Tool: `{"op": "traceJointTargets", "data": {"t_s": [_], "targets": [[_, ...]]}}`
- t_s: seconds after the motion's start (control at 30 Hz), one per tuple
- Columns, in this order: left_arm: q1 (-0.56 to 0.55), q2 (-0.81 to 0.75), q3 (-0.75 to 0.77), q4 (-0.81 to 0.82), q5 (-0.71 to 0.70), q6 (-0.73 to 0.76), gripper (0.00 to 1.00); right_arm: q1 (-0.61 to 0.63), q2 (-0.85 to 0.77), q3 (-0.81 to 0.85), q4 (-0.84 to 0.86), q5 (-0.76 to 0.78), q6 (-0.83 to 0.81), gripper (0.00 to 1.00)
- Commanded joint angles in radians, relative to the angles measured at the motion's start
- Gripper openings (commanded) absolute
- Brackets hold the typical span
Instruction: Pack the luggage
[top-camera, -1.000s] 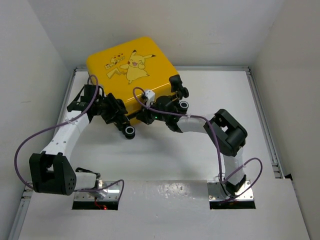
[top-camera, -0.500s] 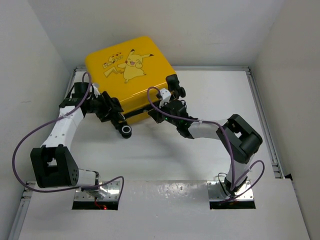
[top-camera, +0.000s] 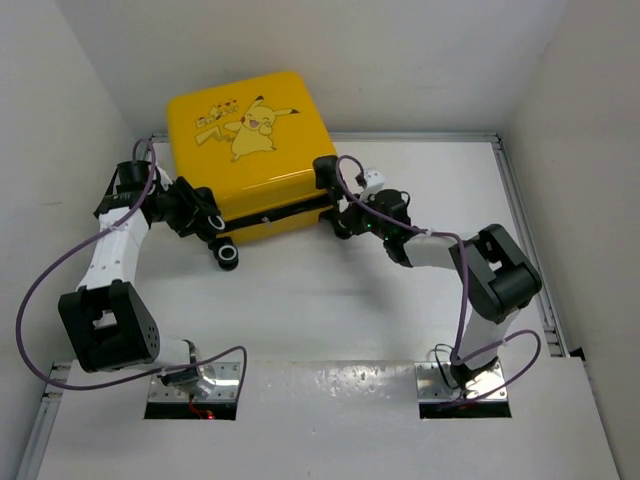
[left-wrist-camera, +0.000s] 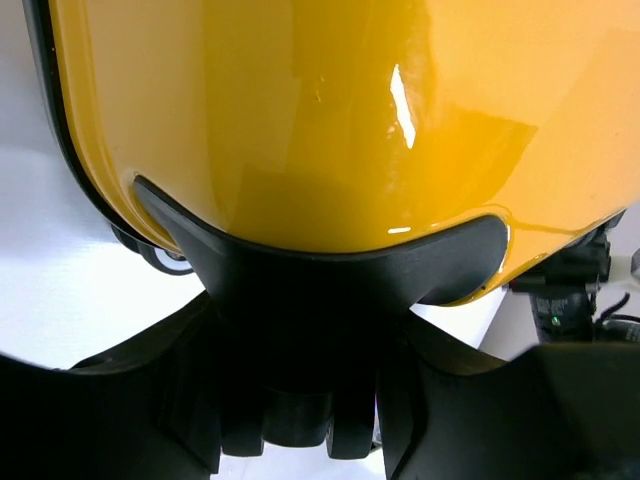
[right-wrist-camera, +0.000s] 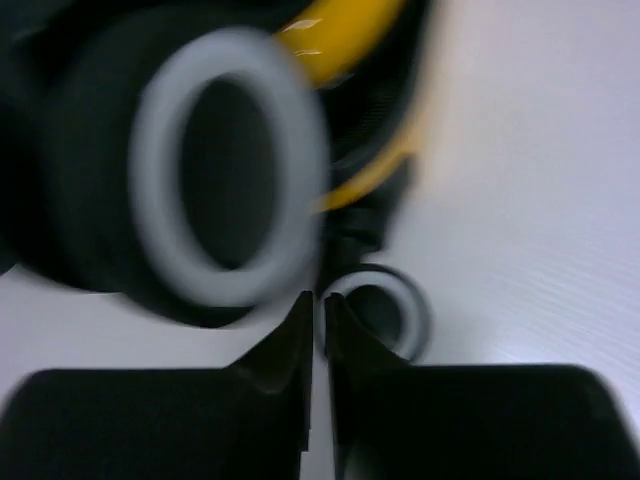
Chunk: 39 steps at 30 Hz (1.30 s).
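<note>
The luggage (top-camera: 245, 150) has turned and slid left. It now lies closed at the far left of the table (top-camera: 330, 300), so we think the packing is nearly done. Our left gripper (top-camera: 203, 220) sits around its black corner, but we cannot tell if it pinches. Our right gripper (top-camera: 348, 218) is pressed together and empty, beside a wheel (right-wrist-camera: 225, 165).

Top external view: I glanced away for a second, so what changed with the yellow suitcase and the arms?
The luggage slid left and turned slightly clockwise. The left gripper, at its near-left wheel corner, drew back toward the left wall. The right gripper moved right. The luggage stayed closed, lying flat on the table.
</note>
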<state>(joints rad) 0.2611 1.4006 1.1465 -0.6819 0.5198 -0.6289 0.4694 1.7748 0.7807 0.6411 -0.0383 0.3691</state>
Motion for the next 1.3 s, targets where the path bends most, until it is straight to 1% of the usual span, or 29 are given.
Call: {"op": "traceJointTargets", "data": {"t_s": [0.0, 0.03, 0.07, 0.13, 0.17, 0.23, 0.27, 0.3, 0.33, 0.5, 0.57, 0.67, 0.77, 0.83, 1.07, 1.2, 1.27], "targets": [[0.001, -0.011, -0.03, 0.093, -0.181, -0.114, 0.0, 0.047, -0.024, 0.069, 0.042, -0.346, 0.033, 0.11], [-0.016, -0.026, -0.04, 0.093, -0.172, -0.114, 0.0, 0.06, -0.028, 0.078, 0.017, -0.377, 0.046, 0.3], [-0.025, -0.026, -0.062, 0.093, -0.172, -0.124, 0.0, 0.105, -0.044, 0.09, 0.015, -0.391, 0.075, 0.35], [-0.034, -0.041, -0.08, 0.102, -0.172, -0.124, 0.0, 0.142, -0.064, 0.081, 0.023, -0.371, 0.09, 0.44], [-0.049, -0.054, -0.08, 0.102, -0.172, -0.133, 0.0, 0.196, -0.066, 0.083, 0.02, -0.33, 0.105, 0.44], [-0.06, -0.063, -0.093, 0.102, -0.172, -0.134, 0.0, 0.238, -0.055, 0.115, -0.03, -0.273, 0.116, 0.46], [-0.06, -0.063, -0.102, 0.102, -0.172, -0.134, 0.0, 0.274, -0.046, 0.123, -0.023, -0.238, 0.126, 0.46], [-0.06, -0.063, -0.102, 0.102, -0.172, -0.134, 0.0, 0.278, -0.034, 0.127, -0.005, -0.236, 0.143, 0.46], [-0.06, -0.063, -0.102, 0.102, -0.162, -0.134, 0.0, 0.279, 0.015, 0.149, 0.043, -0.238, 0.206, 0.47], [-0.06, -0.072, -0.091, 0.102, -0.153, -0.123, 0.0, 0.272, 0.164, 0.244, 0.123, -0.308, 0.254, 0.48], [-0.06, -0.081, -0.082, 0.102, -0.142, -0.123, 0.0, 0.264, 0.202, 0.302, 0.115, -0.307, 0.272, 0.53], [-0.069, -0.094, -0.082, 0.102, -0.133, -0.114, 0.0, 0.256, 0.255, 0.351, 0.088, -0.301, 0.295, 0.55], [-0.08, -0.104, -0.073, 0.102, -0.124, -0.114, 0.0, 0.273, 0.285, 0.377, 0.089, -0.284, 0.307, 0.55], [-0.091, -0.126, -0.073, 0.102, -0.124, -0.104, 0.0, 0.261, 0.305, 0.393, 0.097, -0.27, 0.32, 0.55], [-0.109, -0.144, -0.064, 0.084, -0.153, -0.077, 0.0, 0.267, 0.353, 0.46, 0.138, -0.23, 0.356, 0.55], [-0.109, -0.144, -0.064, 0.073, -0.162, -0.068, 0.0, 0.267, 0.353, 0.479, 0.115, -0.158, 0.387, 0.51], [-0.109, -0.144, -0.064, 0.073, -0.162, -0.068, 0.0, 0.261, 0.353, 0.483, 0.086, -0.126, 0.442, 0.48]]}}
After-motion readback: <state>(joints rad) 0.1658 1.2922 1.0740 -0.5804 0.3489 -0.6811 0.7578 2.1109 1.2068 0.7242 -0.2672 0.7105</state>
